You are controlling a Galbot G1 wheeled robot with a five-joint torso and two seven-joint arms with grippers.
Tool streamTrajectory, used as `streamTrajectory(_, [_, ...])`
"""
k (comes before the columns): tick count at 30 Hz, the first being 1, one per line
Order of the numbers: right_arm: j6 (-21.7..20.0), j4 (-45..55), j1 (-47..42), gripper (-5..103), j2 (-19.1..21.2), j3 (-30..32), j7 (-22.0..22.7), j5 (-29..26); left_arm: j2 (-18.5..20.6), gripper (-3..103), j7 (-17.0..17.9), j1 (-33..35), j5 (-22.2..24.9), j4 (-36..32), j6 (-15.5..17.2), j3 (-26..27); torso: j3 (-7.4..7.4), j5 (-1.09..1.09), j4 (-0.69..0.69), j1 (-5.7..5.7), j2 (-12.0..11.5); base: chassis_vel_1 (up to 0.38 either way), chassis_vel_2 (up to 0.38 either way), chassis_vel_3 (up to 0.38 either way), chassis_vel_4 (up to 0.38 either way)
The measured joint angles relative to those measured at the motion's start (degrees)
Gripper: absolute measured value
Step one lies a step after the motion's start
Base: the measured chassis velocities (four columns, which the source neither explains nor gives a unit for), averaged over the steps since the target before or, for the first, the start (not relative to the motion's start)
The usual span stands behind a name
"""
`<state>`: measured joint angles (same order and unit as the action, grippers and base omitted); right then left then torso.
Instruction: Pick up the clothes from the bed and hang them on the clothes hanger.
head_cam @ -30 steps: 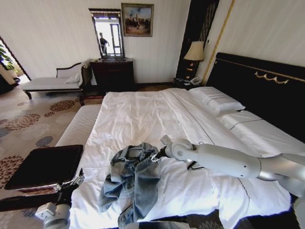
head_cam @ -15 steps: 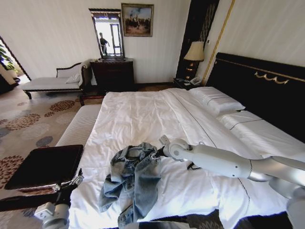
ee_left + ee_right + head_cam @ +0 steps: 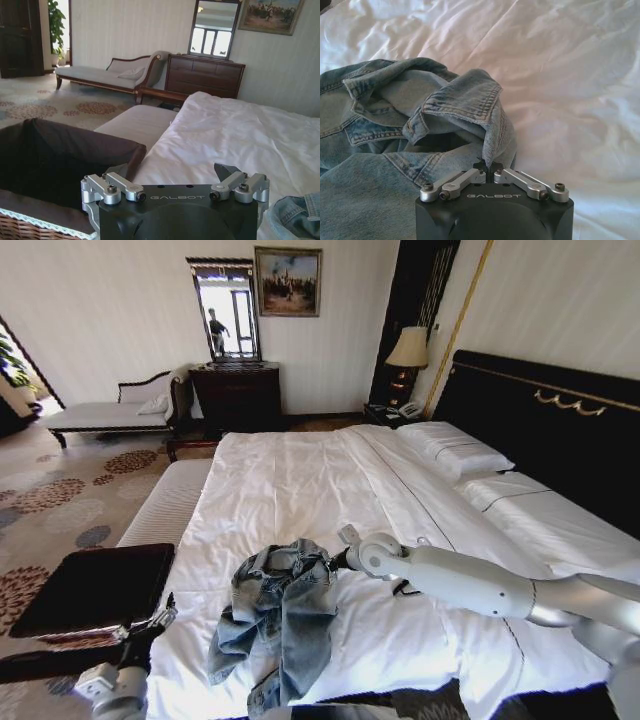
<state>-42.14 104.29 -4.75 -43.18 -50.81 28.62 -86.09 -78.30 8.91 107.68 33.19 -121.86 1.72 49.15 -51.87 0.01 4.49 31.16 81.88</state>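
The clothes, a crumpled light-blue denim jacket, lie on the white bed near its front edge. My right gripper reaches in from the right and sits at the jacket's upper right edge. In the right wrist view the right gripper is shut on a raised fold of the jacket. My left gripper hangs low at the bed's left side; the left gripper is open and holds nothing. A small black object lies on the sheet under the right forearm; I cannot tell whether it is the clothes hanger.
A dark lined basket stands on the floor left of the bed, beside the left gripper. A pale padded bench runs along the bed's left side. A chaise, a dresser and the black headboard border the room.
The right gripper shifted slightly left toward the jacket, then back a little to the right, staying on the same fold. The left arm has not moved.
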Motion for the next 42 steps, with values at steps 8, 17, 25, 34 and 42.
streamTrajectory(8, [0.0, 1.0, 0.7, 2, 1.8, 0.2, -0.3, 0.1, 4.5, 97, 3.0, -6.9, 14.4, 2.7, 8.5, -2.6, 0.00, -0.01, 0.02, 0.00, 0.0, 0.000, 0.000, 0.000, 0.000])
streamTrajectory(17, [0.0, 2.0, 2.4, 2, 1.6, -1.1, 0.0, -0.7, 12.3, 98, 2.4, -13.5, 27.5, 7.2, 14.3, -3.8, 0.00, -0.01, 0.03, 0.00, 0.0, 0.000, 0.000, 0.000, 0.000])
streamTrajectory(25, [0.0, 1.9, 3.2, 2, 0.2, -2.1, 0.0, -0.8, 15.8, 96, -2.0, -15.0, 33.7, 10.2, 17.8, -6.1, -0.01, -0.01, -0.01, 0.00, 0.0, 0.000, 0.000, 0.000, 0.000])
streamTrajectory(34, [0.0, 2.1, 3.5, 2, -0.5, -2.7, -0.1, -0.6, 18.0, 97, -2.4, -18.5, 37.2, 13.4, 19.9, -9.6, 0.00, -0.01, 0.01, 0.00, 0.0, 0.000, 0.000, 0.000, 0.000])
streamTrajectory(42, [0.0, 2.5, 4.1, 2, -0.4, -2.9, -0.6, -0.8, 17.4, 96, -2.2, -20.7, 37.9, 17.4, 20.8, -10.8, 0.00, 0.00, 0.01, -0.01, 0.0, 0.000, 0.000, 0.000, 0.000])
